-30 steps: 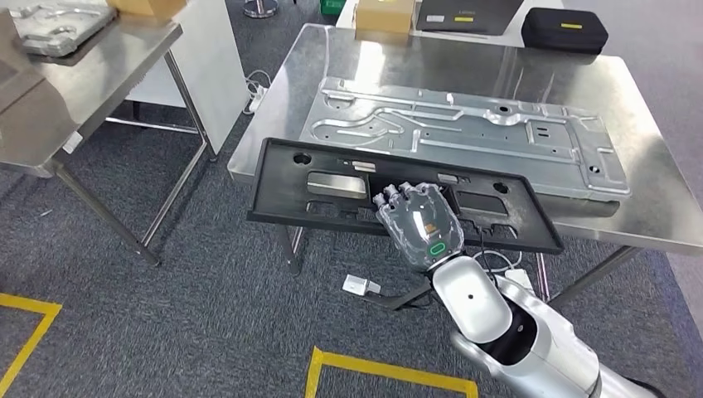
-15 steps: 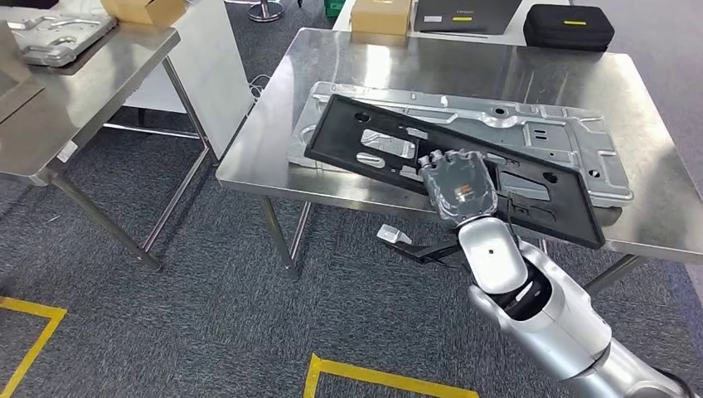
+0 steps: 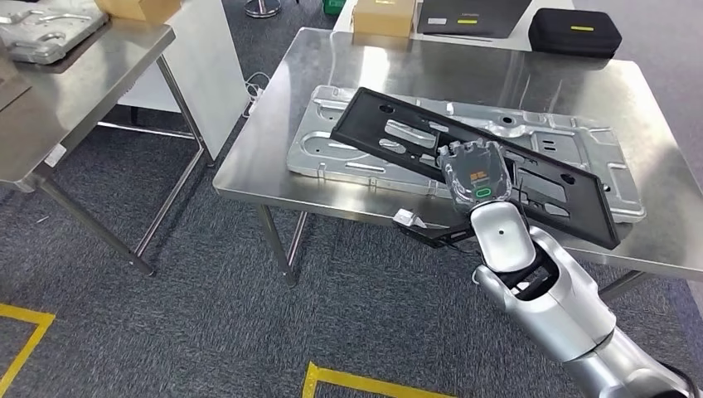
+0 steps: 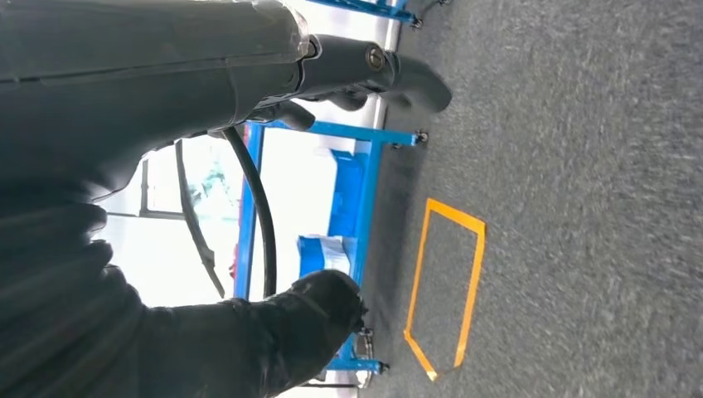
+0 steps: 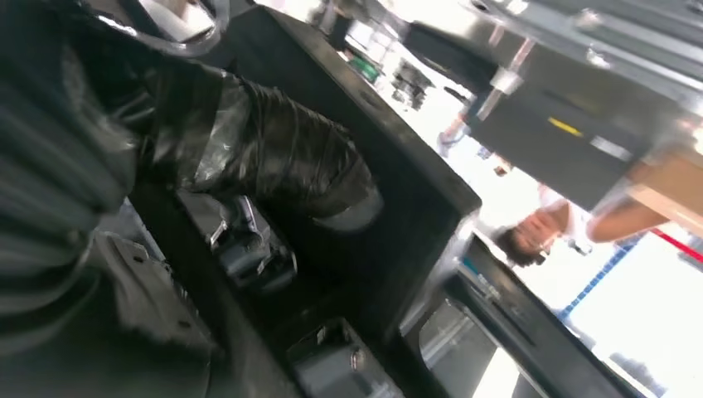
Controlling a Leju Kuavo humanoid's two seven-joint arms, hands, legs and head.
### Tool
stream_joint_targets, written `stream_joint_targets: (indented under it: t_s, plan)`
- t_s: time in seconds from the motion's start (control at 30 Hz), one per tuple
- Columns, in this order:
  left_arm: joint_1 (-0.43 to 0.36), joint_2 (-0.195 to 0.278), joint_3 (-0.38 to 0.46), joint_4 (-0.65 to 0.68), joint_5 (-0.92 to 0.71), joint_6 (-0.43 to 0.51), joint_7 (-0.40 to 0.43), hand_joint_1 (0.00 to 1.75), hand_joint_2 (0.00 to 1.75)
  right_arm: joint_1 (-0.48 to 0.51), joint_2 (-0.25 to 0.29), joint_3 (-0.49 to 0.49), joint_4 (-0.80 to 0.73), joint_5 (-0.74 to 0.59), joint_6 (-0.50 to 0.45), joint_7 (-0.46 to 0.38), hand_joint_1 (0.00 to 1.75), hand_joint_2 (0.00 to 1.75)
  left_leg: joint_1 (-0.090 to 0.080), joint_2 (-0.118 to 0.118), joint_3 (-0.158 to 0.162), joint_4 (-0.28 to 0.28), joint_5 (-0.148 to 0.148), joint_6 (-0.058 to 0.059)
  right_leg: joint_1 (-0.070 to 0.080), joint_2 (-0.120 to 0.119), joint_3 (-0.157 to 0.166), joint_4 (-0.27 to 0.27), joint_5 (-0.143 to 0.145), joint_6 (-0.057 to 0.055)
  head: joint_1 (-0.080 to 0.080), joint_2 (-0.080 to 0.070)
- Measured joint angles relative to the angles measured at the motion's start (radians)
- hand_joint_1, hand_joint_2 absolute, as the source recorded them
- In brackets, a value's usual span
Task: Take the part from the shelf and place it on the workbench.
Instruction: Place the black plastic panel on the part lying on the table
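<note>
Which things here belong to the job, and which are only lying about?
Job: black part, held by the right hand; workbench, silver metal plate under the part.
Lying about: black case, cardboard box, side table.

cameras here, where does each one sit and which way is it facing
Head view: high on the body, looking forward and down at the steel table; the right hand holds the black panel over a metal plate.
Left wrist view: behind the left hand, facing grey carpet and a blue frame.
Right wrist view: behind the right hand, close against the black panel.
Shared: head and right wrist views both show that hand on the panel.
</note>
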Motion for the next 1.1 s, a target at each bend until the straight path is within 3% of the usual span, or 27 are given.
stream_joint_targets:
  t_s: [0.1,0.2,0.23,0.27,0.33,0.4,0.47,0.53,0.57,0.63,0.7,0.73,0.77,0.8,0.87,0.93,1.03,1.1]
  plan:
    - [0.003,0.0,-0.004,-0.002,0.0,0.0,0.0,0.0,1.75,0.0,-0.001,-0.001,0.006,0.0,0.006,0.0,1.75,1.75,0.005,-0.001,0.024,-0.014,0.005,0.009,0.001,0.001,-0.002,0.036,0.011,0.009,0.001,0.0]
    - [-0.002,-0.002,-0.01,-0.004,0.0,0.0,0.0,0.0,1.75,-0.007,-0.002,-0.004,0.015,0.0,0.013,0.0,1.75,1.75,0.012,-0.002,0.063,-0.027,-0.016,0.017,-0.008,0.003,-0.131,0.21,-0.065,0.031,0.001,0.0]
    - [-0.004,-0.003,-0.01,-0.004,0.0,0.0,0.0,0.0,1.75,-0.006,-0.002,-0.004,0.018,0.0,0.014,0.0,1.75,1.75,0.012,-0.003,0.072,-0.025,-0.026,0.016,-0.012,0.003,-0.17,0.24,-0.079,0.036,0.001,0.0]
    - [-0.003,-0.003,-0.011,-0.004,0.0,0.0,0.0,0.0,1.75,-0.004,-0.002,-0.004,0.02,0.0,0.014,-0.001,1.75,1.75,0.012,-0.005,0.081,-0.023,-0.035,0.014,-0.015,0.003,-0.175,0.213,-0.059,0.039,0.001,0.0]
    - [-0.002,-0.003,-0.011,-0.004,0.0,0.0,0.0,0.0,1.75,-0.003,-0.002,-0.004,0.022,0.0,0.015,-0.005,1.75,1.75,0.013,-0.006,0.1,-0.017,-0.055,0.006,-0.02,0.003,-0.155,0.107,0.031,0.039,0.001,0.0]
    - [-0.003,-0.003,-0.011,-0.004,0.0,0.0,0.0,0.0,1.75,-0.002,-0.002,-0.001,0.024,0.0,0.014,-0.01,1.75,1.75,0.013,-0.008,0.11,-0.011,-0.072,-0.006,-0.014,0.0,-0.141,0.033,0.078,0.032,0.002,0.0]
    - [-0.005,-0.004,-0.012,-0.005,0.0,0.001,0.0,0.0,1.75,-0.001,-0.001,0.004,0.026,0.0,0.014,-0.016,1.75,1.75,0.012,-0.008,0.115,-0.002,-0.081,-0.02,-0.008,-0.001,-0.137,0.023,0.076,0.014,0.003,0.0]
    - [-0.005,-0.005,-0.012,-0.005,0.0,0.001,0.0,0.0,1.75,-0.002,0.002,0.006,0.026,0.0,0.012,-0.019,1.75,1.75,0.014,-0.006,0.113,0.02,-0.088,-0.031,-0.01,0.0,-0.121,0.019,0.083,-0.002,0.003,0.0]
    - [-0.006,-0.005,-0.012,-0.005,0.0,0.001,0.0,0.0,1.75,-0.005,0.004,0.007,0.026,0.0,0.012,-0.02,1.75,1.75,0.016,-0.004,0.098,0.05,-0.093,-0.035,-0.012,0.0,-0.112,0.016,0.081,-0.009,0.002,0.0]
    - [-0.008,-0.005,-0.012,-0.005,0.0,0.002,0.0,0.0,1.75,-0.009,0.008,0.008,0.026,0.0,0.011,-0.023,1.75,1.75,0.02,0.0,0.031,0.16,-0.12,-0.043,-0.013,-0.001,-0.097,0.011,0.072,-0.018,0.002,0.0]
    - [-0.008,-0.005,-0.012,-0.005,0.0,0.003,0.0,0.0,1.75,-0.005,0.014,0.012,0.027,0.0,0.011,-0.028,1.75,1.75,0.022,0.002,-0.051,0.264,-0.162,-0.049,-0.013,0.0,-0.08,0.009,0.058,-0.021,0.002,0.0]
    - [-0.007,-0.005,-0.012,-0.005,0.0,0.003,0.0,0.0,1.75,-0.002,0.016,0.016,0.027,0.0,0.011,-0.03,1.75,1.75,0.023,0.003,-0.076,0.281,-0.171,-0.05,-0.013,0.0,-0.069,0.009,0.049,-0.02,0.002,0.0]
    - [-0.007,-0.005,-0.012,-0.005,0.0,0.003,0.0,0.0,1.75,0.001,0.018,0.019,0.028,0.0,0.011,-0.031,1.75,1.75,0.024,0.003,-0.086,0.264,-0.162,-0.049,-0.013,0.001,-0.057,0.009,0.04,-0.019,0.002,0.0]
    - [-0.007,-0.005,-0.012,-0.005,0.0,0.003,0.0,0.0,1.75,0.002,0.02,0.022,0.028,0.0,0.011,-0.031,1.75,1.75,0.024,0.003,-0.08,0.217,-0.131,-0.046,-0.014,0.001,-0.044,0.008,0.03,-0.016,0.002,0.0]
    - [-0.005,-0.005,-0.012,-0.005,0.0,0.004,0.0,0.0,1.75,0.002,0.024,0.026,0.029,0.0,0.012,-0.033,1.75,1.75,0.021,0.004,-0.05,0.089,-0.036,-0.039,-0.014,0.002,-0.023,0.007,0.011,-0.009,0.002,0.0]
    - [-0.004,-0.005,-0.012,-0.005,0.0,0.005,0.0,0.0,1.75,0.002,0.029,0.028,0.029,0.0,0.013,-0.037,1.75,1.75,0.016,0.004,-0.031,0.019,0.009,-0.03,-0.012,0.004,-0.007,0.006,-0.004,0.003,0.002,0.0]
    - [-0.004,-0.007,-0.012,-0.005,0.0,0.006,0.001,0.0,1.75,0.004,0.032,0.029,0.029,0.0,0.014,-0.04,1.75,1.75,0.018,0.002,-0.002,-0.003,0.012,-0.011,-0.009,0.006,0.006,0.021,0.001,0.022,0.003,0.0]
    - [-0.005,-0.008,-0.012,-0.005,0.0,0.006,0.001,0.0,1.75,0.001,0.032,0.029,0.029,0.0,0.014,-0.04,1.75,1.75,0.021,0.001,0.023,-0.014,0.009,-0.001,-0.01,0.005,-0.027,0.088,-0.009,0.029,0.003,0.0]
